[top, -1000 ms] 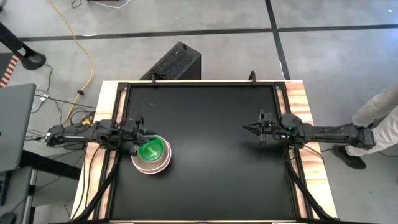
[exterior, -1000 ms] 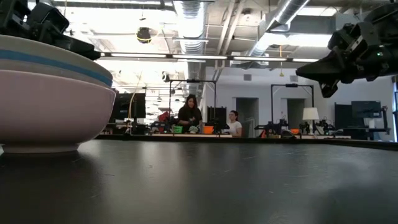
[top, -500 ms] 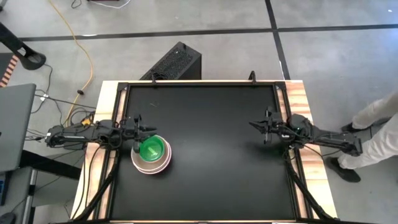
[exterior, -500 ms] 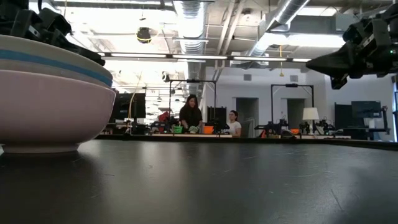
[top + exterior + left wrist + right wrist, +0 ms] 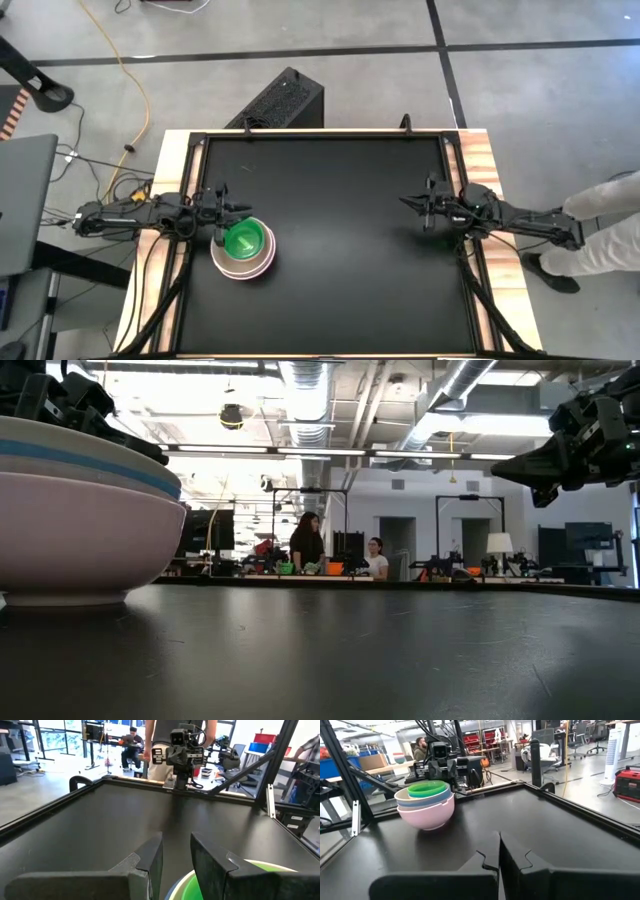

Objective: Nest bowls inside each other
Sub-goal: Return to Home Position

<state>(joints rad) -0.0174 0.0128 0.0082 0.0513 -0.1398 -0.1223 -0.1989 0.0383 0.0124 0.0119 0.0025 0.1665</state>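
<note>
The bowls sit nested in one stack (image 5: 243, 250) near the table's left edge. A green bowl (image 5: 243, 240) is innermost and on top, and a pink bowl (image 5: 427, 815) is outermost, resting on its base on the black table. Blue (image 5: 90, 460) and cream (image 5: 60, 435) rims show between them. My left gripper (image 5: 176, 862) hovers level just above the stack's far-left rim, its fingers a small gap apart with nothing between them. My right gripper (image 5: 405, 203) hangs level above the table near the right edge, shut and empty.
The black table (image 5: 330, 300) has a raised frame along its edges (image 5: 580, 815). A person (image 5: 600, 205) stands just beyond the right edge. More people and workbenches (image 5: 305, 550) stand in the room behind the table. A black box (image 5: 285, 100) lies beyond the far edge.
My right gripper has drawn back a little toward the table's right edge, risen slightly and come level. The person at the right has shifted their legs. The stack of bowls has kept still.
</note>
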